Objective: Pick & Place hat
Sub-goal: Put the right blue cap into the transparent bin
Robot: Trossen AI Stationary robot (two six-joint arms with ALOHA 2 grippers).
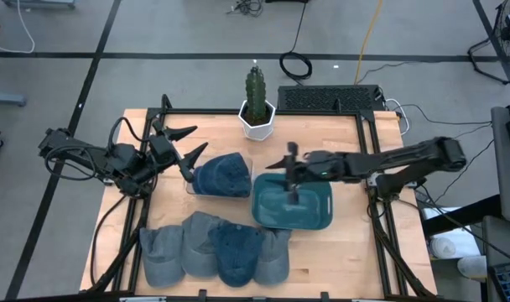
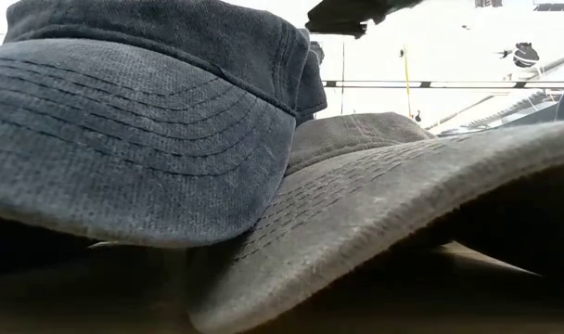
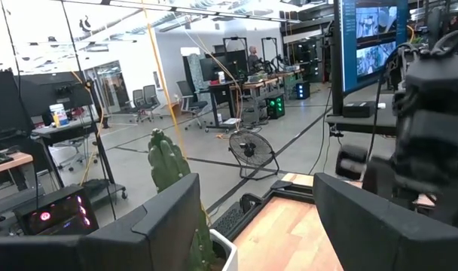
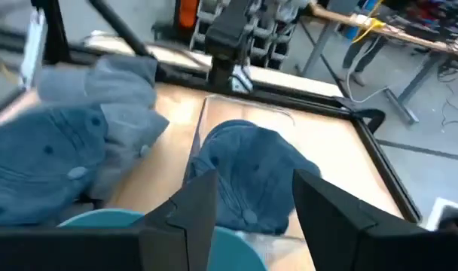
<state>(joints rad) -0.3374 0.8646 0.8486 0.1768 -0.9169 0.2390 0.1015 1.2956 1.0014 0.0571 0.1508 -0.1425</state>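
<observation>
A dark blue hat [image 1: 224, 174] lies crown up inside a clear tray [image 1: 189, 186] at the table's middle; the right wrist view shows the same hat [image 4: 248, 162]. Several more blue and grey hats [image 1: 213, 249] lie in a row along the near edge and fill the low view [image 2: 143, 121]. My left gripper [image 1: 192, 144] is open, raised just left of the tray, and faces the cactus [image 3: 166, 162]. My right gripper [image 1: 290, 174] is open and hovers over the left rim of a teal bin [image 1: 309, 210], pointing toward the dark blue hat.
A cactus in a white pot [image 1: 257, 107] stands at the table's far edge, with a black keyboard-like unit [image 1: 330, 99] to its right. The teal bin [image 4: 101, 222] sits right of the clear tray. Bare wood shows at the near right corner [image 1: 339, 260].
</observation>
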